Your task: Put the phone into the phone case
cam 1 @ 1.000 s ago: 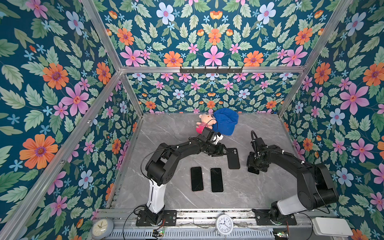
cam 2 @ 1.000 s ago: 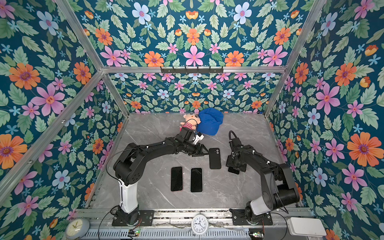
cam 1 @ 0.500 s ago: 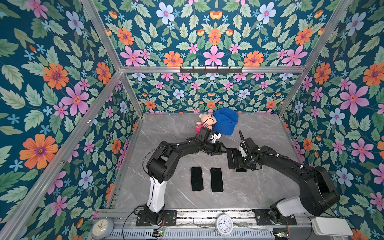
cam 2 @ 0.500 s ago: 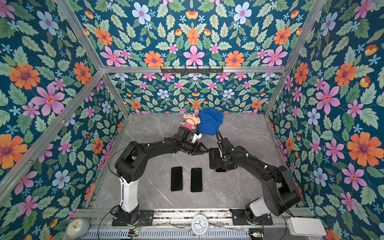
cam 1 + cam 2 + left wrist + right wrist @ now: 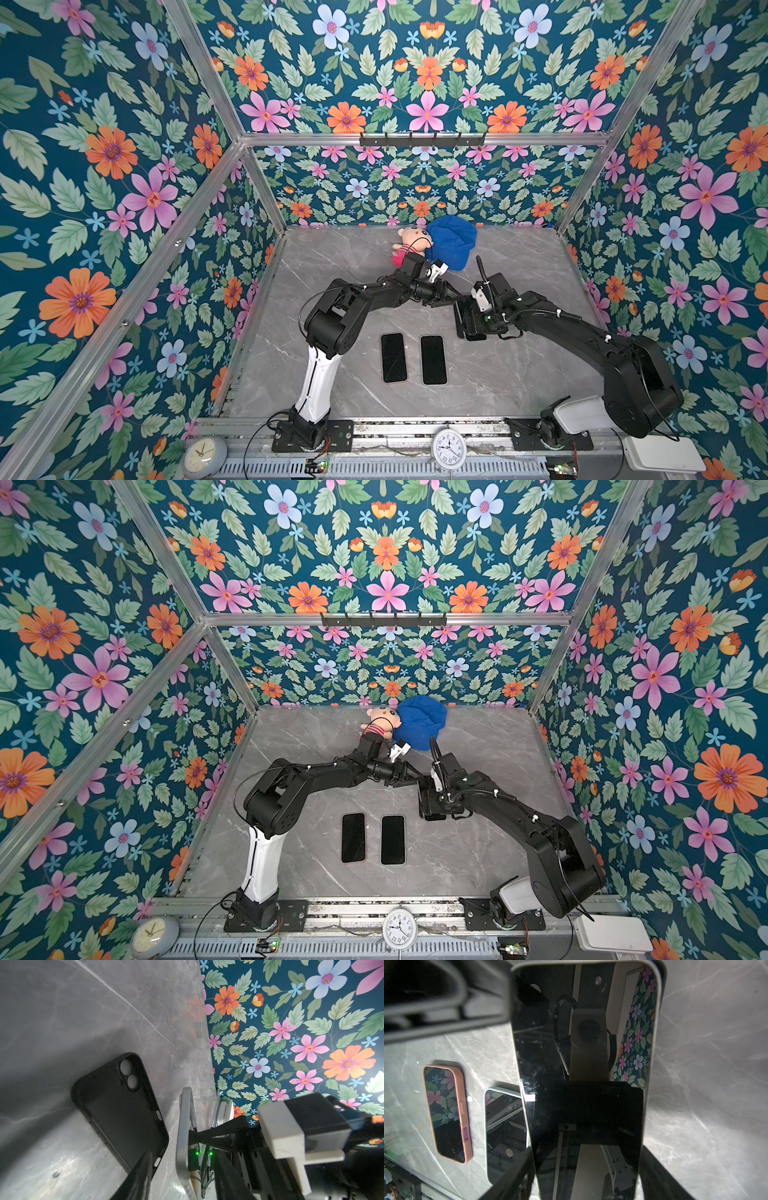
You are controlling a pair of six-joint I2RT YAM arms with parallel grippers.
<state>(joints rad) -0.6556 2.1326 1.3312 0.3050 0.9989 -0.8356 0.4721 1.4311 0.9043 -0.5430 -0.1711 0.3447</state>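
Note:
The black phone case [image 5: 124,1109] lies flat on the grey marble table [image 5: 519,257], open side up, with its camera holes showing. My right gripper [image 5: 587,1153] is shut across the width of a silver-edged phone [image 5: 581,1043] and holds it just beside and above the case. In both top views this gripper [image 5: 478,322] [image 5: 436,802] hangs over the case's spot and hides it. My left gripper [image 5: 182,1159] [image 5: 455,297] straddles the end of the phone [image 5: 182,1126]. Table shows between one of its fingers [image 5: 143,1176] and the phone's edge, so its jaws are open.
Two more phones lie side by side near the front: one in a pink case [image 5: 392,357] [image 5: 446,1113], one in a pale case [image 5: 433,359] [image 5: 504,1126]. A plush doll [image 5: 409,245] and a blue cap [image 5: 451,243] sit at the back wall.
My right gripper has carried the phone leftward from beside the case to over it. The left gripper's jaws have narrowed around the phone's end.

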